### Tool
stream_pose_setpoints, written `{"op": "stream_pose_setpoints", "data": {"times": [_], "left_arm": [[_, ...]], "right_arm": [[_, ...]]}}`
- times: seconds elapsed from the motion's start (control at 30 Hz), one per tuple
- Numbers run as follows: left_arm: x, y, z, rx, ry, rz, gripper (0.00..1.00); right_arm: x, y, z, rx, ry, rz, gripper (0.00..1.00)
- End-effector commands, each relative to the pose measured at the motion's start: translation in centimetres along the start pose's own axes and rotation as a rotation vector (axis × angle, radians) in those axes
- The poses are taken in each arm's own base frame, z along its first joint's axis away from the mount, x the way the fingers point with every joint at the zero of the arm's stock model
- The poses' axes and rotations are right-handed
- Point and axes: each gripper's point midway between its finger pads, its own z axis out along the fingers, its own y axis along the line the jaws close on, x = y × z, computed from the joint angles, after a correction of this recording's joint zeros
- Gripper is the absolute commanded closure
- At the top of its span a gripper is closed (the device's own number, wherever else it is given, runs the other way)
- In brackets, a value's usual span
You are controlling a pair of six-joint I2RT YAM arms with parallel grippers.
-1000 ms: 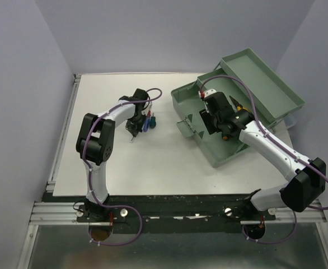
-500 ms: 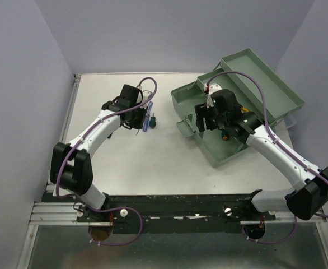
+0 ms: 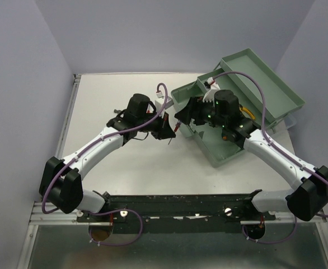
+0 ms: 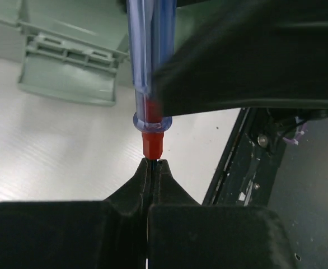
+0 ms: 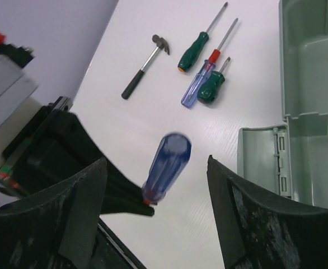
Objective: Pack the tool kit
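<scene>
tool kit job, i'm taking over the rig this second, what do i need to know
Left gripper shut on the shaft of the blue-handled screwdriver, held up beside the toolbox.
Right gripper open, fingers flanking its handle in the wrist view, not gripping.
On the table: hammer, large green screwdriver, small green screwdriver, second blue screwdriver.
Done: toolbox open.
To do: get this screwdriver in, likely via the right gripper, then the other four, close lid.
</scene>
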Motion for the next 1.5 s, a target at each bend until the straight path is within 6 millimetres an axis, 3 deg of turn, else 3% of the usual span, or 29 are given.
{"op": "stream_pose_setpoints", "data": {"times": [0.0,0.03,0.17,0.2,0.23,0.3,0.37,0.5,0.57,0.77,0.87,0.97,1.17,1.3,1.4,1.47], "left_arm": [[-1.5,-4.9,-0.5,0.166,-0.07,0.1,1.0],[-1.4,-5.0,-0.4,0.171,-0.065,0.1,1.0],[-1.2,-5.5,-0.3,0.178,-0.042,0.103,1.0],[-1.2,-5.6,-0.3,0.178,-0.043,0.109,0.94],[-1.3,-5.7,-0.4,0.181,-0.043,0.111,0.73],[-1.5,-5.7,-0.7,0.166,-0.05,0.126,0.24],[-1.7,-5.5,-1.1,0.136,-0.054,0.15,0.01],[-2.1,-3.6,-2.5,-0.012,-0.071,0.226,0.01],[-2.4,-1.6,-3.6,-0.133,-0.082,0.247,0.01],[-2.7,6.6,-8.1,-0.459,-0.103,0.078,0.01],[-2.5,10.3,-9.8,-0.567,-0.087,-0.047,0.01],[-1.6,12.8,-10.9,-0.646,-0.055,-0.126,0.01],[-0.2,14.2,-10.3,-0.67,0.012,-0.168,0.01],[1.3,15.3,-8.9,-0.661,0.09,-0.224,0.01],[2.2,16.0,-7.8,-0.647,0.124,-0.264,0.03],[3.0,16.4,-7.0,-0.652,0.17,-0.277,0.12]], "right_arm": [[-0.3,1.6,1.0,-0.08,0.005,0.034,0.27],[-0.4,1.9,1.1,-0.092,0.003,0.031,0.32],[-0.6,2.4,1.1,-0.102,0.02,0.009,0.82],[-0.6,2.1,1.0,-0.087,0.022,0.001,0.91],[-0.7,1.9,0.8,-0.073,0.024,-0.008,0.99],[-0.9,1.1,0.2,-0.024,0.008,-0.041,1.0],[-1.3,0.0,-0.8,0.038,-0.022,-0.077,0.99],[-3.4,-3.2,-3.9,0.246,-0.066,-0.235,0.99],[-4.6,-4.4,-5.4,0.308,-0.059,-0.347,1.0],[-4.6,-8.9,-7.6,0.493,0.186,-0.563,1.0],[-4.0,-10.5,-7.5,0.538,0.267,-0.629,0.99],[-3.3,-11.5,-6.9,0.548,0.314,-0.675,0.99],[-0.3,-12.5,-4.5,0.477,0.446,-0.696,0.99],[1.2,-15.1,-3.6,0.573,0.518,-0.675,0.84],[1.7,-15.8,-3.0,0.593,0.522,-0.662,0.48],[1.7,-15.7,-2.8,0.592,0.507,-0.655,0.38]]}}
